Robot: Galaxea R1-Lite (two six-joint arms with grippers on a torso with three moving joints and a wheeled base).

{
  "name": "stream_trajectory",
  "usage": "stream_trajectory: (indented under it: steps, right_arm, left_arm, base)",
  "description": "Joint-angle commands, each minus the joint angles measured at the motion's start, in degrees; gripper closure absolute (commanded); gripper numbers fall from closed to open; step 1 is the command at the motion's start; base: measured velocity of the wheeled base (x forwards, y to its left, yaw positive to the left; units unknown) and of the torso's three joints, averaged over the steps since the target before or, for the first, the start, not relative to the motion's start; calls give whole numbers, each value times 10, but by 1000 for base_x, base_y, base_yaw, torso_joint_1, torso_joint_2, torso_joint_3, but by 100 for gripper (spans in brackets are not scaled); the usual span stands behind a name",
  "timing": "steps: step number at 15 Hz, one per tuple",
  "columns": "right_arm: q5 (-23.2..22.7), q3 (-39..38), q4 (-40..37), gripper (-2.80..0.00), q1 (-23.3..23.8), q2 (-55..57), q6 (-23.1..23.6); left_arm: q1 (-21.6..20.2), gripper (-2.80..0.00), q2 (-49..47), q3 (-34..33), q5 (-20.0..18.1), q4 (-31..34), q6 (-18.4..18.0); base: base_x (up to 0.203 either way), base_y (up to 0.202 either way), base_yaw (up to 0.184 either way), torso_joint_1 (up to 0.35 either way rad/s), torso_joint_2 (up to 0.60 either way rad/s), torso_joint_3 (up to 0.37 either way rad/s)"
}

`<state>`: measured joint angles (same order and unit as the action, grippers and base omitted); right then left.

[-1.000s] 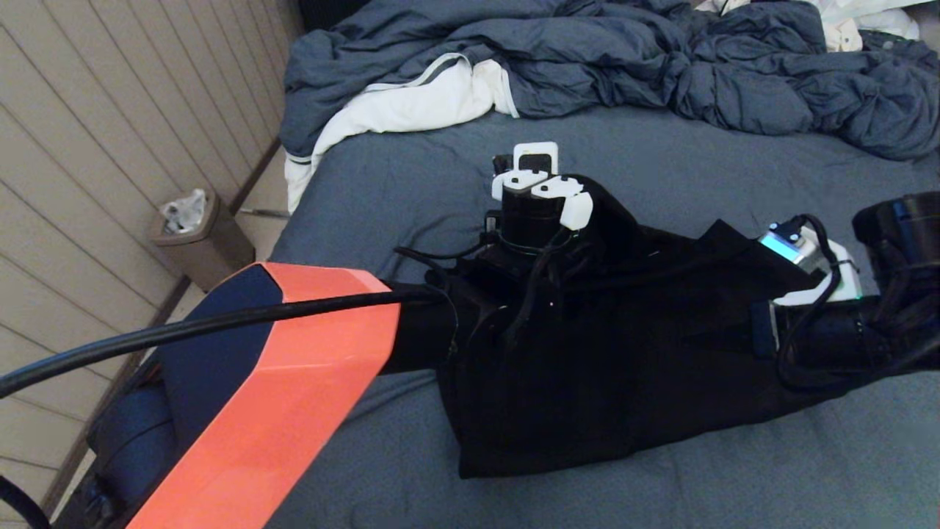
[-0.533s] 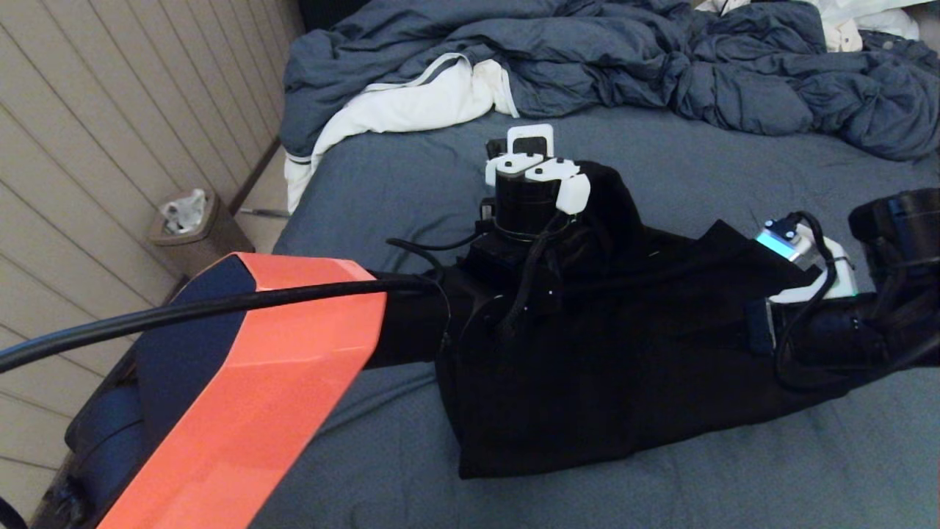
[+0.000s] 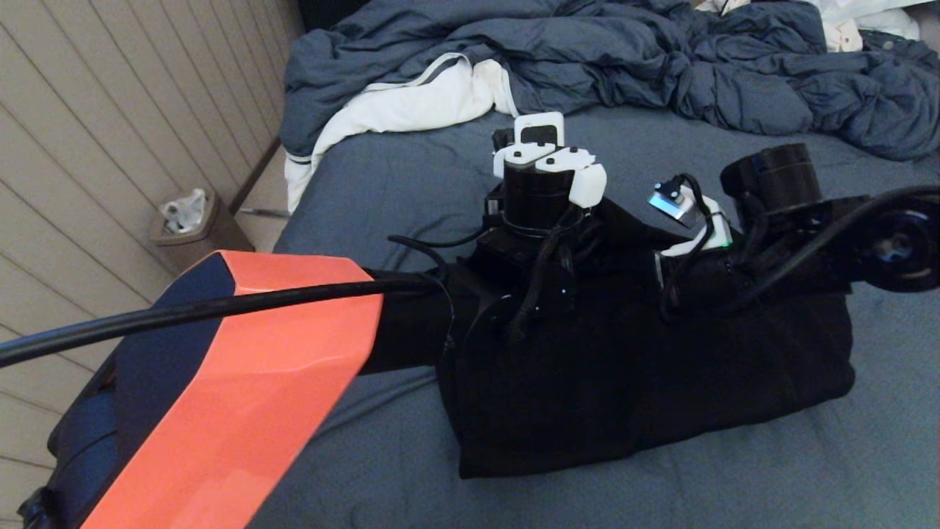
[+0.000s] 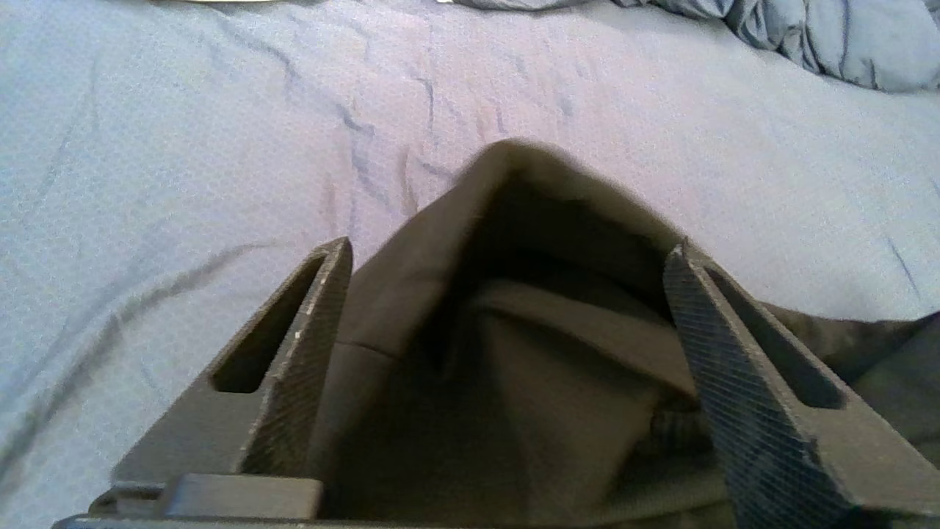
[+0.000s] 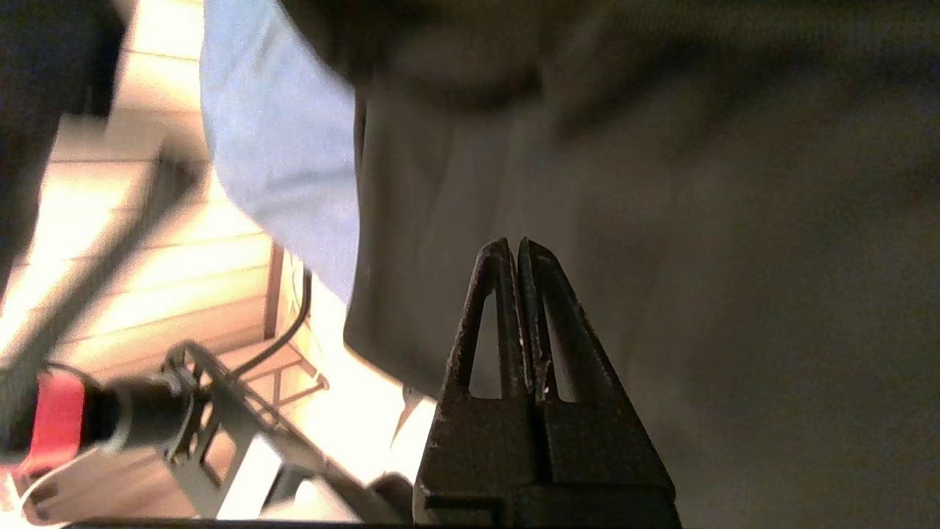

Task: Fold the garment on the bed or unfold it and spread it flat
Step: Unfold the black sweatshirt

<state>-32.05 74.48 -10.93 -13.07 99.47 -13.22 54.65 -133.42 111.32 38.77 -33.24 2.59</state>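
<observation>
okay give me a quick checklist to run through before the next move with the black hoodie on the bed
1. Left claw open: ok, fingers spread wide with a peak of the hoodie between them, not pinched.
2. Right claw shut: ok, fingers pressed together; whether cloth is caught between them: cannot tell.
3. Hoodie flat or neatly folded: not ok, it lies part-folded on the bed under both arms, rumpled at the left claw.
4. Bare sheet beyond the hoodie: ok in the head view.
5. Duvet and white cloth apart from the hoodie: ok, both lie at the far end.
</observation>
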Motion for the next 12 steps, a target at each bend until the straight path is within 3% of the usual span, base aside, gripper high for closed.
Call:
stream_trajectory:
  steps: [1, 7, 12]
  right_arm:
    - [2, 53, -1, 0, -5, 66, -5]
    - [43, 195, -1, 0, -9, 189, -13]
    - [114, 366, -4, 0, -69, 299, -20]
  left_arm:
    - [2, -280, 14, 0, 11, -2, 0]
    - [-12, -280, 101, -42, 48, -10, 5]
    - [-19, -280, 238, -255, 57, -62, 7]
  base:
    - [0, 0, 0, 0, 0, 0]
    - [0, 0, 0, 0, 0, 0]
    - [0, 0, 0, 0, 0, 0]
